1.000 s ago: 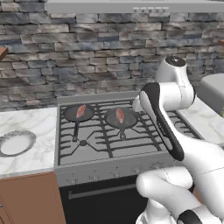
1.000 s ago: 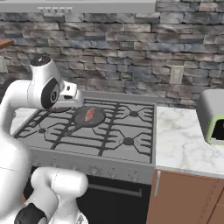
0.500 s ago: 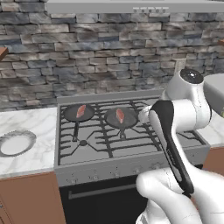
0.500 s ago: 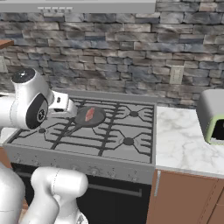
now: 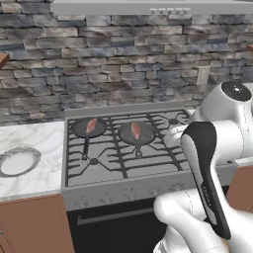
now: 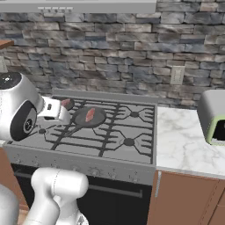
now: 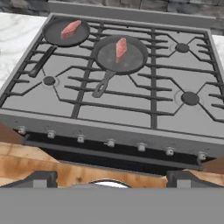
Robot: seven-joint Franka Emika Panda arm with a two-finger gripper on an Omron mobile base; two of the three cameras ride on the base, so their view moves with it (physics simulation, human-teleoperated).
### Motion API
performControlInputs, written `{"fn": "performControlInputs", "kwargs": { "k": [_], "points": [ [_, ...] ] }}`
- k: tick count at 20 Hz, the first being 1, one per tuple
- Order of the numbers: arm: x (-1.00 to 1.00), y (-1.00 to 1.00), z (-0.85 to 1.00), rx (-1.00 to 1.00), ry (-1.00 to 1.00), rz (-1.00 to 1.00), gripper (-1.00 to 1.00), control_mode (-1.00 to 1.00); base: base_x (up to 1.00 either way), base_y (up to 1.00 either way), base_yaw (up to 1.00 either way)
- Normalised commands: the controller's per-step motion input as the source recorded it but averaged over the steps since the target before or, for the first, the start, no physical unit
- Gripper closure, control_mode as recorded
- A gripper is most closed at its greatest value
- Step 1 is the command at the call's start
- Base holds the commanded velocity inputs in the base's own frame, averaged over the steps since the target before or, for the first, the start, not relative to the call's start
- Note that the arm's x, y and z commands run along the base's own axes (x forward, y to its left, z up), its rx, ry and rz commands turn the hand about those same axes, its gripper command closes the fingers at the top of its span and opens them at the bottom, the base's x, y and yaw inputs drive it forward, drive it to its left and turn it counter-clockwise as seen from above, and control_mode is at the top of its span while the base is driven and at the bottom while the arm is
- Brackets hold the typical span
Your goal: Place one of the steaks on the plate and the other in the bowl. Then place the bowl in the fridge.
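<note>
Two steaks lie in dark frying pans on the gas stove (image 5: 123,163). The left steak (image 5: 91,125) (image 7: 70,28) is in the back-left pan. The other steak (image 5: 135,131) (image 6: 90,115) (image 7: 120,46) is in the middle pan, whose handle points toward the stove front. The grey-rimmed plate (image 5: 17,162) sits on the marble counter left of the stove. My gripper (image 7: 113,179) hangs open and empty in front of the stove, well short of both pans, its fingertips (image 7: 41,178) wide apart. The bowl and the fridge are out of view.
A row of knobs (image 7: 109,142) lines the stove front above the oven door. On the right marble counter (image 6: 184,140) stands a grey and green appliance (image 6: 213,116). A stone wall backs the stove. My white arm (image 5: 207,163) crosses the stove's right front.
My arm has swung down and back toward the stove's front, so elbow and hand sit lower. Steaks, pans and plate have not moved. The gripper stays open.
</note>
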Motion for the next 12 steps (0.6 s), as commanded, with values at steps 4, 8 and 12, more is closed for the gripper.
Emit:
{"fn": "performControlInputs", "kwargs": {
  "k": [4,8,12],
  "points": [
    [-0.23,0.02,0.34,-0.02,0.03,0.0,-1.0,-1.0,0.0,0.0,0.0],
    [0.0,0.0,0.0,0.0,0.0,0.0,-1.0,1.0,-0.17,0.14,0.0],
    [0.0,0.0,0.0,0.0,0.0,0.0,-1.0,1.0,0.17,0.51,0.0]
  ]
}}
